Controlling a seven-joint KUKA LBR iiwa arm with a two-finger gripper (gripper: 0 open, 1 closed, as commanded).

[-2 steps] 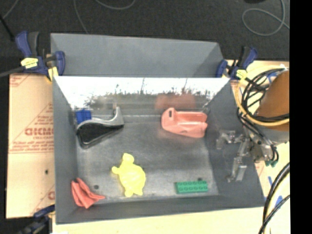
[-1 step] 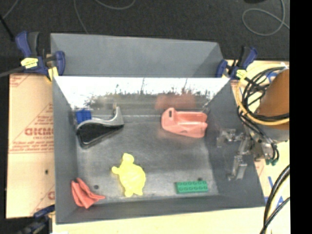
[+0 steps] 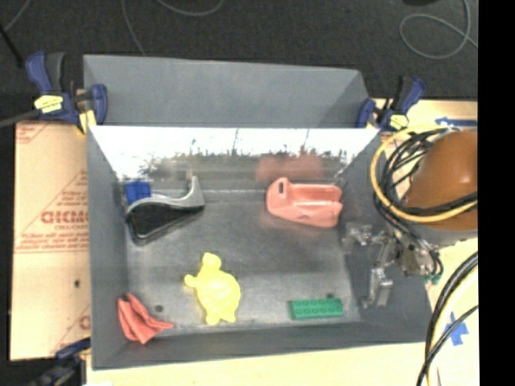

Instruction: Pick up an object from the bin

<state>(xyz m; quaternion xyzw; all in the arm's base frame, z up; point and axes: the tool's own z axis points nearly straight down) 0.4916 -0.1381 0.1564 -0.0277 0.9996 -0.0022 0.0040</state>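
Gripper [image 3: 375,284] hung just right of green brick [image 3: 315,307]; open or shut, could not tell. Best bet was to centre over brick, then drop straight.

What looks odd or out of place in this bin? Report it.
Nothing stands out. The pink cup, black tool, yellow toy, red rag and green brick lie apart on the bin floor, none visibly broken or spilled.
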